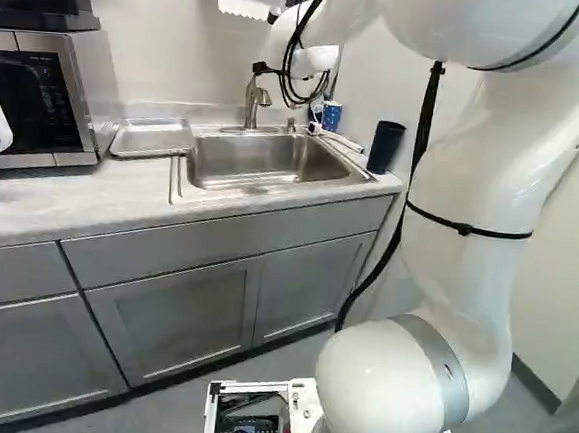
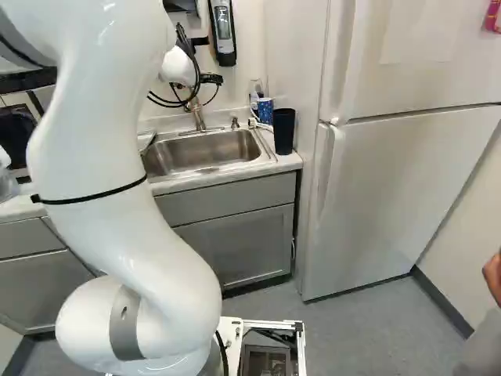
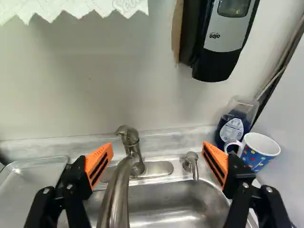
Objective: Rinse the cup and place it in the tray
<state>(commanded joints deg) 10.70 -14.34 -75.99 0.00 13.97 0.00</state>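
In the left base view a dark part of my gripper (image 1: pixel 260 68) shows over the sink, most of it hidden by the wrist. The wrist view has the gripper (image 3: pixel 157 164) wide open, fingers apart, nothing gripped; the faucet (image 3: pixel 133 147) stands ahead, between the fingers' lines. The blue dotted cup (image 3: pixel 259 153), white inside with a handle, is outside the finger on the soap pump's side, in the counter's back corner (image 1: pixel 332 116). The metal tray (image 1: pixel 152 138) lies on the counter beside the sink (image 1: pixel 254 164), across from the cup.
A clear bottle of blue liquid (image 3: pixel 232 127) stands behind the cup. A dark tumbler (image 2: pixel 283 131) is near the sink's fridge-side edge. The soap pump (image 3: pixel 191 164) rises behind the basin, a wall dispenser (image 3: pixel 218 47) above. A microwave (image 1: pixel 38 101) sits beyond the tray; the fridge (image 2: pixel 376 180) borders the counter.
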